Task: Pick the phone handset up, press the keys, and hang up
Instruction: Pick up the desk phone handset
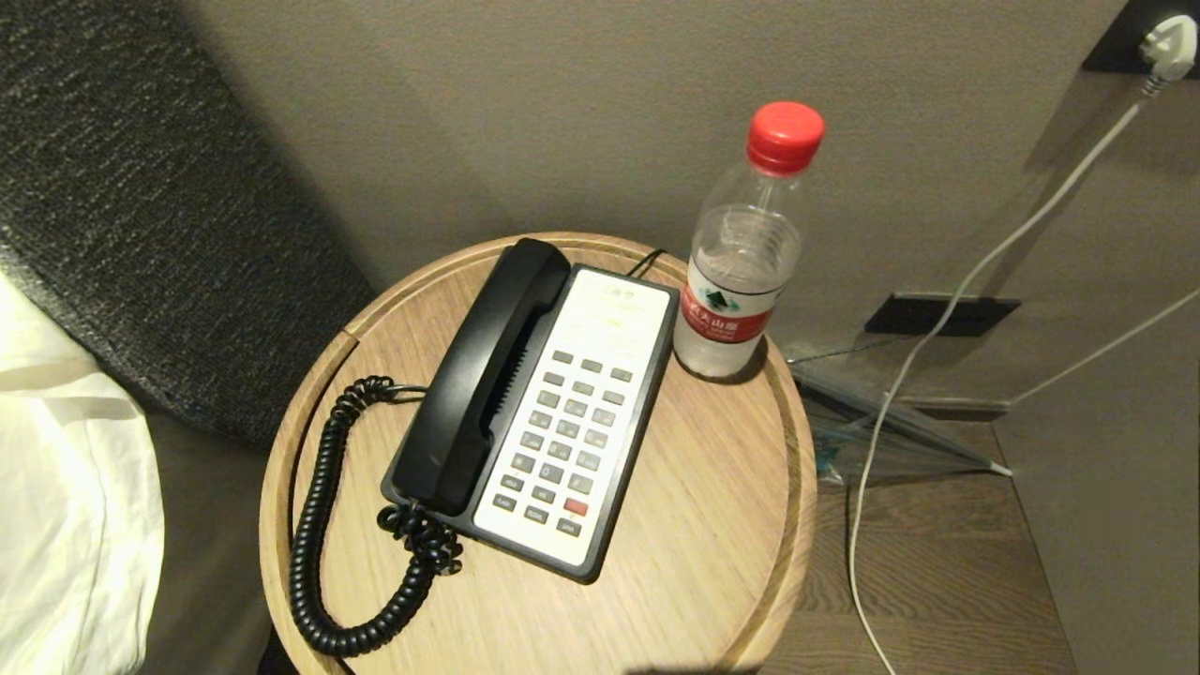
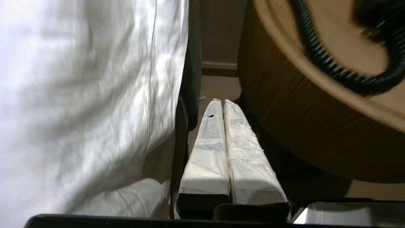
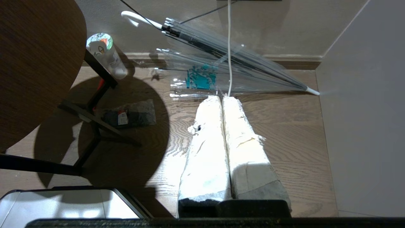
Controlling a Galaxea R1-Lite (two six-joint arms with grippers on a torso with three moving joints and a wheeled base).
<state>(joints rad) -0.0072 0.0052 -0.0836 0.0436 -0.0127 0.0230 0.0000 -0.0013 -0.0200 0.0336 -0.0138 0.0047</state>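
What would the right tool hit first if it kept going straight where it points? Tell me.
Probably the clear folded umbrella lying on the wood floor; the shut right tool points at it, with the white cable just above. Depth is unclear.

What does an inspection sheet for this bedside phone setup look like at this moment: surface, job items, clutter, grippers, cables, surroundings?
Surface: round light wooden side table with a raised rim.
Job's things: long black plastic phone handset resting in its cradle on the black-and-white phone base; grid of small grey keys with one red key uncovered.
Clutter: clear plastic water bottle with red cap upright beside the base.
Grippers: left gripper low between bed and table, fingers shut, empty; right gripper over the wooden floor, fingers shut, empty.
Cables: black coiled cord looping across the table; white wall cable hanging to the floor.
Surroundings: white bedsheet, folded transparent umbrella on the floor.
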